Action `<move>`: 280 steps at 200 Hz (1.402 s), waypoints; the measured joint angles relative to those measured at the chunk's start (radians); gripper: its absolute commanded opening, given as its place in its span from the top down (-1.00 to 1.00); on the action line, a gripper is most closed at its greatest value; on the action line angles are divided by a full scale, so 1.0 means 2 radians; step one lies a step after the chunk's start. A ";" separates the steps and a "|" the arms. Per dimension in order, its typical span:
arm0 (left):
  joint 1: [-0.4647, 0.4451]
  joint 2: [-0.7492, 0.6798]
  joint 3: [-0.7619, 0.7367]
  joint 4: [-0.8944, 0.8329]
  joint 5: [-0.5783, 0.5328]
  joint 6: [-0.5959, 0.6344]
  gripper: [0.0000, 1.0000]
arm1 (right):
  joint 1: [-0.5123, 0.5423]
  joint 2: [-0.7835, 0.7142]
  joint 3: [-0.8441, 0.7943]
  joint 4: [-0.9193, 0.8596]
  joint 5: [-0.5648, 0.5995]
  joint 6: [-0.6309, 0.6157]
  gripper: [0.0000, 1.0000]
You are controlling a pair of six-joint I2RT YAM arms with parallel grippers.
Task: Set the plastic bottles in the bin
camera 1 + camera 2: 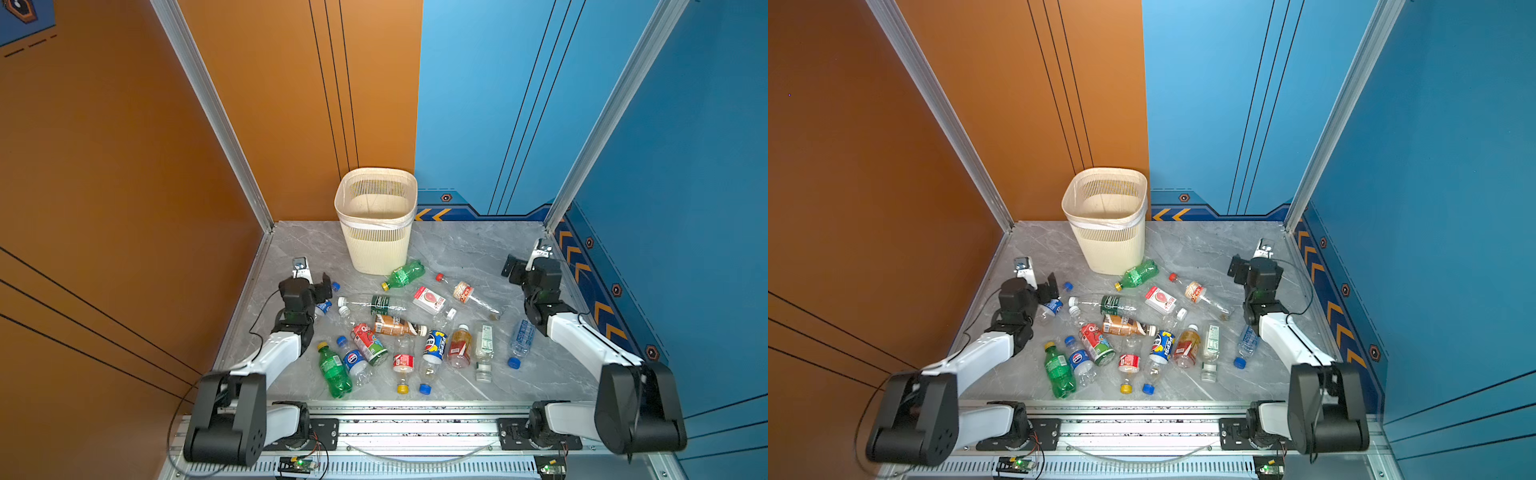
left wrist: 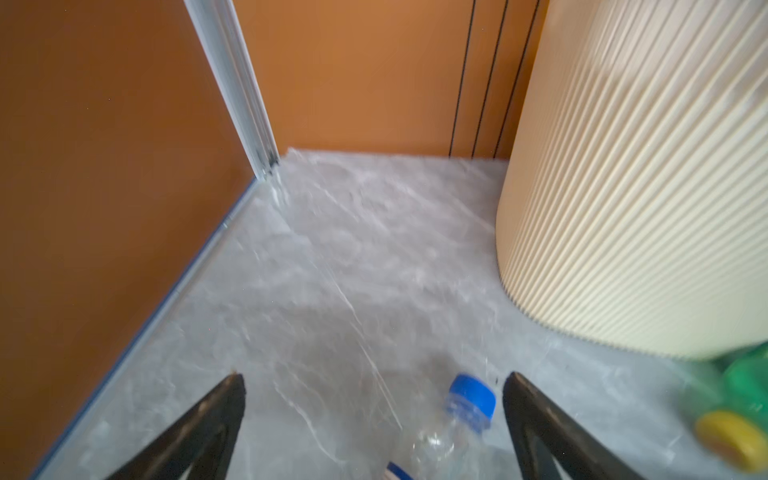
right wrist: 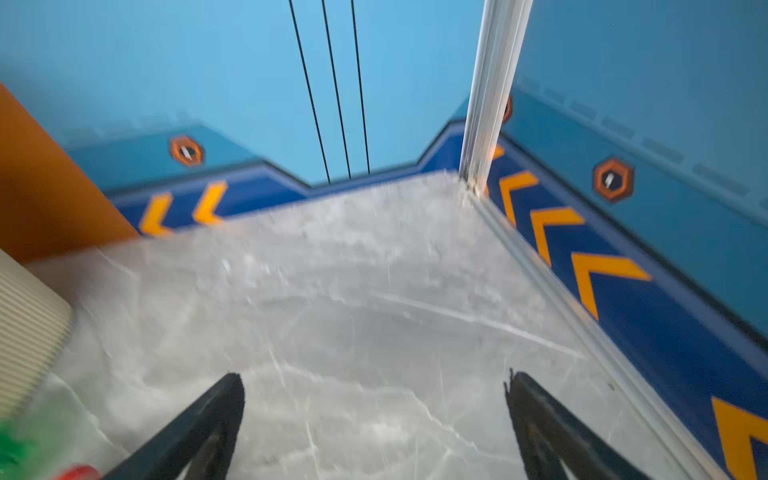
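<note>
The cream ribbed bin (image 1: 378,249) (image 1: 1108,245) stands at the back of the grey marble table, and its inside looks bare. Several plastic bottles lie scattered in front of it. My left gripper (image 1: 314,276) (image 2: 374,378) is open, high above a clear bottle with a blue cap (image 1: 324,306) (image 2: 461,419). That bottle lies on the table well below the fingers, untouched. A green bottle with a yellow cap (image 1: 405,274) (image 2: 744,374) lies against the bin's foot. My right gripper (image 1: 524,257) (image 3: 374,378) is open over bare table near the back right corner.
An orange wall (image 1: 124,208) bounds the left side and blue walls (image 1: 685,208) the back right and right. Aluminium posts (image 1: 552,224) stand at the back corners. A clear bottle with a red cap (image 1: 465,292) lies left of the right gripper. The arms' rail (image 1: 415,428) runs along the front.
</note>
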 measured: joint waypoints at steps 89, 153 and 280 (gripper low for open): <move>0.036 -0.198 0.049 -0.291 0.015 -0.109 -0.95 | -0.046 -0.173 -0.010 -0.362 -0.093 0.136 -0.98; 0.036 -0.194 0.067 -0.378 0.044 -0.109 -0.95 | -0.048 -0.165 -0.075 -0.467 -0.102 0.169 -0.76; 0.038 -0.186 0.067 -0.392 0.054 -0.109 -0.95 | -0.048 -0.093 -0.126 -0.416 -0.103 0.192 -0.29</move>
